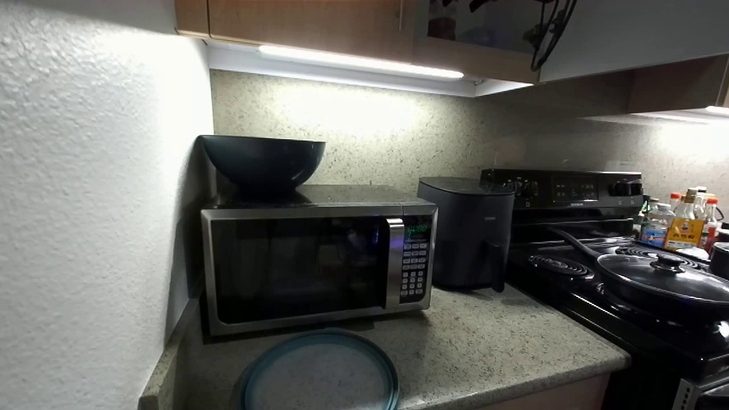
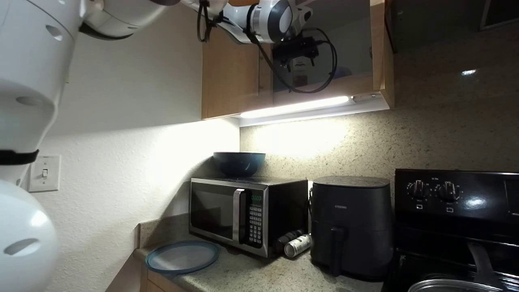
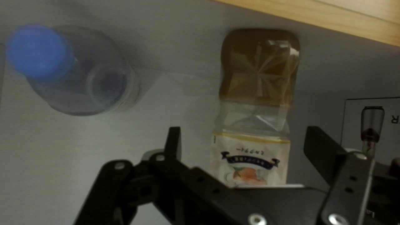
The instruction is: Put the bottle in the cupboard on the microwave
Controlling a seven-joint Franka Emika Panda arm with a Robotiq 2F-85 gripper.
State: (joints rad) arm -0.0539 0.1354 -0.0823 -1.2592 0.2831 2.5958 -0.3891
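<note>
The bottle (image 3: 256,68) stands in the cupboard, with an amber-brown lower body and a white label with fruit; its cap is hidden behind my gripper. It also shows small behind the arm's wrist in an exterior view (image 2: 300,75). My gripper (image 3: 243,137) is open, with one finger on each side of the bottle's label and a gap at both sides. I cannot tell how far the bottle reaches between the fingers. The light wood cupboard (image 1: 319,23) shows in both exterior views (image 2: 231,77), open at its right section. The microwave (image 1: 296,267) stands below it on the counter (image 2: 217,211).
A clear bottle with a blue cap (image 3: 40,51) lies on its side beside the bottle in the cupboard. A printed panel (image 3: 373,125) is at the right finger. A dark bowl (image 1: 262,162) sits on the microwave. A black air fryer (image 2: 352,219) and a round lid (image 1: 319,370) are on the counter.
</note>
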